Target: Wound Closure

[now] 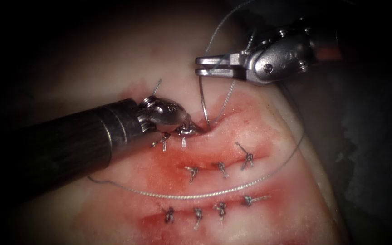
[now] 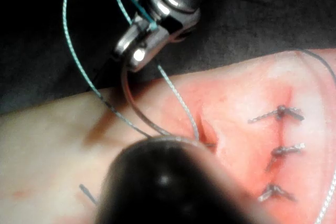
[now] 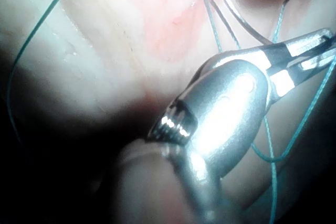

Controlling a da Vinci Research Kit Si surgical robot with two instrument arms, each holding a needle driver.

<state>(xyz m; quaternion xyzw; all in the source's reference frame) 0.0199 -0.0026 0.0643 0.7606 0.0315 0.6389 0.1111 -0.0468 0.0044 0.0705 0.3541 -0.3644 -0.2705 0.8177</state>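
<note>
At 6 o'clock, two rows of knotted stitches (image 1: 221,169) already close the tissue (image 1: 114,68). At the cut (image 1: 232,113), the left claw (image 1: 188,128) presses; grip unclear. The needle (image 1: 201,97) stands in the cut, top clamped by the right claw (image 1: 198,66). Thread (image 1: 182,195) trails; this stitch remains.

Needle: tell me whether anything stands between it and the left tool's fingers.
Nothing visible does. The needle rises from the tissue at the cut's upper end, its top held by the right tool; the left tool presses the tissue right beside its entry point.
</note>
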